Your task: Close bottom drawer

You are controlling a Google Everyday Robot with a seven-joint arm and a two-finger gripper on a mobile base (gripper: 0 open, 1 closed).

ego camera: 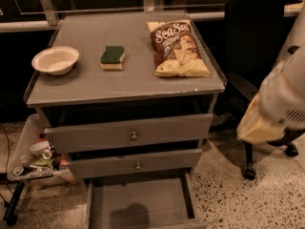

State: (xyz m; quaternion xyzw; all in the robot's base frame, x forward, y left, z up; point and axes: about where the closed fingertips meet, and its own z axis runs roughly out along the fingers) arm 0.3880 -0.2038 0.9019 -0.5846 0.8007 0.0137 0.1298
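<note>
Bottom drawer (138,202) stands pulled out at foot of bench (133,85), front panel at frame's lower edge; slide axis runs 6–12 o'clock; gripper (257,127) hangs right of bench, drawer at its 8 o'clock; gripper state cannot tell; judgement: push toward 12.

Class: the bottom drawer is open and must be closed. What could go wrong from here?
1. The gripper hangs right of the cabinet, well above the bottom drawer; coming down, it might clip the cabinet's side.
2. The office chair stands just behind the arm; a swing could knock it.
</note>
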